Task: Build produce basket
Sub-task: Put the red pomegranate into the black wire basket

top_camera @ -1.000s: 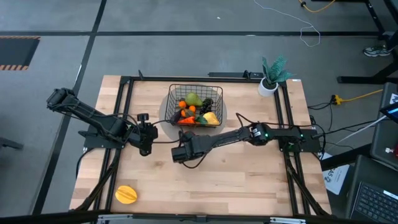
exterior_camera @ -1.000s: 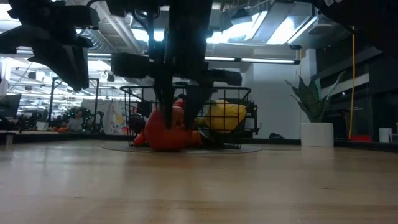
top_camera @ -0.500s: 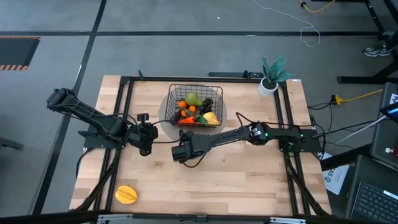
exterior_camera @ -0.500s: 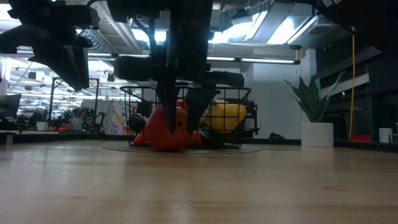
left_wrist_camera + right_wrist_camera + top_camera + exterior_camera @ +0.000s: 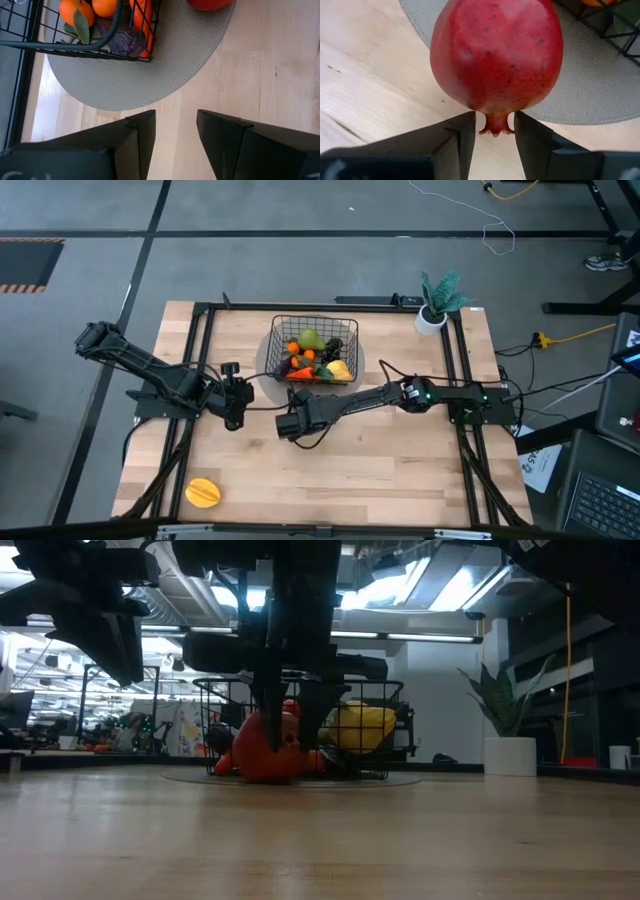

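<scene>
The black wire basket [image 5: 315,348] stands on a round grey mat [image 5: 150,75] and holds several toy fruits and vegetables [image 5: 318,358]. A red fruit with a small crown [image 5: 495,55] rests on the mat's near edge, outside the basket. It also shows in the low view [image 5: 255,755]. In the high view my right arm hides it. My right gripper [image 5: 495,120] is narrowly open, its fingertips on either side of the crown. My left gripper [image 5: 175,117] hangs narrowly open and empty left of the mat [image 5: 234,412]. My right gripper has its two fingertips [image 5: 467,122] on either side of the red fruit's crown [image 5: 496,125], coming slanting down from the table's right side. I cannot tell whether they touch it. The fruit lies on the mat, crown toward the gripper.
A yellow-orange fruit [image 5: 203,492] lies on the bare wood near the table's front left corner. A white pot with a teal plant [image 5: 434,308] stands at the far right corner. Dark rails [image 5: 200,360] run along the table's sides.
My right gripper has barely moved over the red fruit. The fruit and the basket stay where they were.
</scene>
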You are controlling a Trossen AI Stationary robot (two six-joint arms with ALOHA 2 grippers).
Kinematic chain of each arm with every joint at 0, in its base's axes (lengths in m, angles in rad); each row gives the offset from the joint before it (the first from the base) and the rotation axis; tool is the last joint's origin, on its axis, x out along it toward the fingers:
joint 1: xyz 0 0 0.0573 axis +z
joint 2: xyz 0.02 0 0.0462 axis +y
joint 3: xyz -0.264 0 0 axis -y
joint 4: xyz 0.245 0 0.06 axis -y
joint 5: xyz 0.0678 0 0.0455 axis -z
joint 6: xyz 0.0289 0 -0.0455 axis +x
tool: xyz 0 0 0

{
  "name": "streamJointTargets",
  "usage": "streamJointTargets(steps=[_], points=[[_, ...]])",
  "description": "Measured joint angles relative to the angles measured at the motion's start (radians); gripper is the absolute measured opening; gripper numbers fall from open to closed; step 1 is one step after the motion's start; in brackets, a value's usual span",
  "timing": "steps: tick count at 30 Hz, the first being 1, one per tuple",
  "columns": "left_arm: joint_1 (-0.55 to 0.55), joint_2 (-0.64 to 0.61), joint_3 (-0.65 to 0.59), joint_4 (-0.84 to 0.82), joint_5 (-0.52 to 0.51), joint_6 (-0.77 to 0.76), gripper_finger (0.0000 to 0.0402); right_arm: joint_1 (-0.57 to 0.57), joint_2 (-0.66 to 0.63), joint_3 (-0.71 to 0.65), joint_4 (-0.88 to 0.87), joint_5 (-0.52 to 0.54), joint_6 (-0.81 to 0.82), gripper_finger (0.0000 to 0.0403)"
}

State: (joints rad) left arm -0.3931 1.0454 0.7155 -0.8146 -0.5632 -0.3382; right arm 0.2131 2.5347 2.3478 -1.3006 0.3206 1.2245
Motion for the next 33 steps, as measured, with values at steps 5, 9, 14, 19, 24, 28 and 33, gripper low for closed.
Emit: streamJointTargets(steps=[5, 9, 14, 19, 24, 28, 33], points=[[0.000, 0.000, 0.000, 0.000, 0.000, 0.000, 0.0133, 0.000, 0.000, 0.000, 0.000, 0.001, -0.032, 0.0124], [0.000, 0.000, 0.000, 0.000, 0.000, 0.000, 0.0133, -0.002, 0.000, 0.000, 0.004, 0.002, -0.052, 0.0124], [0.000, 0.000, 0.000, 0.000, 0.000, 0.000, 0.0133, -0.005, 0.000, 0.000, 0.010, 0.003, -0.051, 0.0124], [0.000, 0.000, 0.000, 0.000, 0.000, 0.000, 0.0133, -0.010, 0.000, 0.000, 0.035, 0.020, -0.027, 0.0113], [0.000, 0.000, 0.000, 0.000, 0.000, -0.001, 0.0133, -0.010, 0.000, 0.000, 0.043, 0.026, -0.024, 0.0081], [0.000, 0.000, 0.000, 0.000, 0.000, -0.001, 0.0133, -0.009, 0.000, 0.000, 0.044, 0.025, -0.023, 0.0038], [0.000, 0.000, 0.000, 0.000, 0.000, -0.001, 0.0133, -0.003, 0.000, 0.000, 0.049, 0.017, -0.020, 0.0008]])
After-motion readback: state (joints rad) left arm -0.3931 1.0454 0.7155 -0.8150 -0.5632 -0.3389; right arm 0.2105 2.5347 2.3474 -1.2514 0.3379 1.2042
